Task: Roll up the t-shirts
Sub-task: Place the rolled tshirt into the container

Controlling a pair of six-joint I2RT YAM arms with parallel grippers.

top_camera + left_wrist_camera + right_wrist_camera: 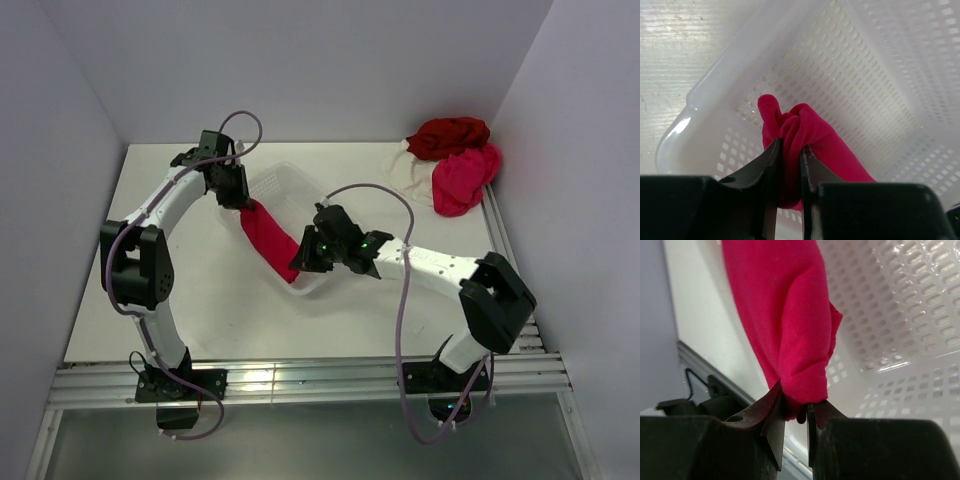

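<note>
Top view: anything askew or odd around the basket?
Nothing stands out. The rolled crimson red t-shirt is pinched at each end by the left gripper and right gripper, over the white plastic mesh basket.

Both ends of the crimson t-shirt (268,238) are covered by the left gripper (242,199) and right gripper (302,264) in the top view. The basket (288,180) has its left and right sides partly masked there; the cream t-shirt (410,178) has an indistinct outline.
</note>
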